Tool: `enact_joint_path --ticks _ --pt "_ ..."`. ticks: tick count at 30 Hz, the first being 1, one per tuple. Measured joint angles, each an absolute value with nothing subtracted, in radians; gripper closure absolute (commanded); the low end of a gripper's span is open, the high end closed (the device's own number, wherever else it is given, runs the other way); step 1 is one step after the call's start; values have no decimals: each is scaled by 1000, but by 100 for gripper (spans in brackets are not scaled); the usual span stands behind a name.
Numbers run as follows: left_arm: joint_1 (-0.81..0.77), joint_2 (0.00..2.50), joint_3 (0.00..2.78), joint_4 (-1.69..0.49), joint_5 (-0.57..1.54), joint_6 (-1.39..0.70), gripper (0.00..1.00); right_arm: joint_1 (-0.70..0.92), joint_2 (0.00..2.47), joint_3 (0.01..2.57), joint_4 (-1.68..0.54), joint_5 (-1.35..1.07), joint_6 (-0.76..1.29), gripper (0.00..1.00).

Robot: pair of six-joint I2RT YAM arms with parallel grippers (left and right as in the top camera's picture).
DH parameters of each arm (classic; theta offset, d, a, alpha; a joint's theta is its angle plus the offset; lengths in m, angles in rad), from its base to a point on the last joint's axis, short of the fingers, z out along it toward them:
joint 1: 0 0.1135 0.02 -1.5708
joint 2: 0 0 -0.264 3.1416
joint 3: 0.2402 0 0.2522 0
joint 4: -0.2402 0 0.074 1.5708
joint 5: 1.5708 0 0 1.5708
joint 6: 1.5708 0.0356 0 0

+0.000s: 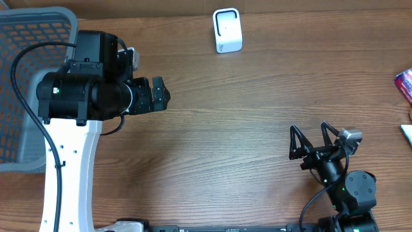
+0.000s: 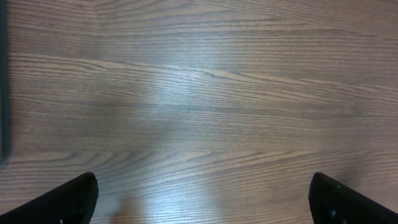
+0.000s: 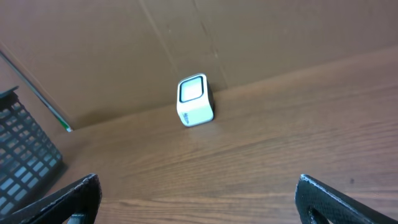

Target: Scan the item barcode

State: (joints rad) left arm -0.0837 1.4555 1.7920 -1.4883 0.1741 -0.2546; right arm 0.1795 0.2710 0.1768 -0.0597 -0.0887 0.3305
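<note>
The white barcode scanner (image 1: 227,30) stands upright at the back of the table; in the right wrist view the scanner (image 3: 195,100) is far ahead, its window facing me. A red and purple packet (image 1: 405,85) lies at the right edge, mostly cut off by the frame. My left gripper (image 1: 162,95) hovers open over bare wood left of centre, and the left wrist view (image 2: 203,186) shows nothing between its fingers. My right gripper (image 1: 309,129) is open and empty near the front right, pointing toward the back of the table (image 3: 198,183).
A grey mesh basket (image 1: 26,84) fills the far left, partly under the left arm, and the same basket (image 3: 22,155) appears in the right wrist view. A small white and blue thing (image 1: 407,132) pokes in at the right edge. A brown cardboard wall (image 3: 249,37) backs the table.
</note>
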Motion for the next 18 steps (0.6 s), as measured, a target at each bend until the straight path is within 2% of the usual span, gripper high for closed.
enact_joint_path --ticks 6,18 --pt "-84 1456 1792 -1489 175 -255 0 179 214 97 61 -65 326 0" --pt "-84 1456 1792 -1489 174 -255 0 179 107 61 75 -6 313 0"
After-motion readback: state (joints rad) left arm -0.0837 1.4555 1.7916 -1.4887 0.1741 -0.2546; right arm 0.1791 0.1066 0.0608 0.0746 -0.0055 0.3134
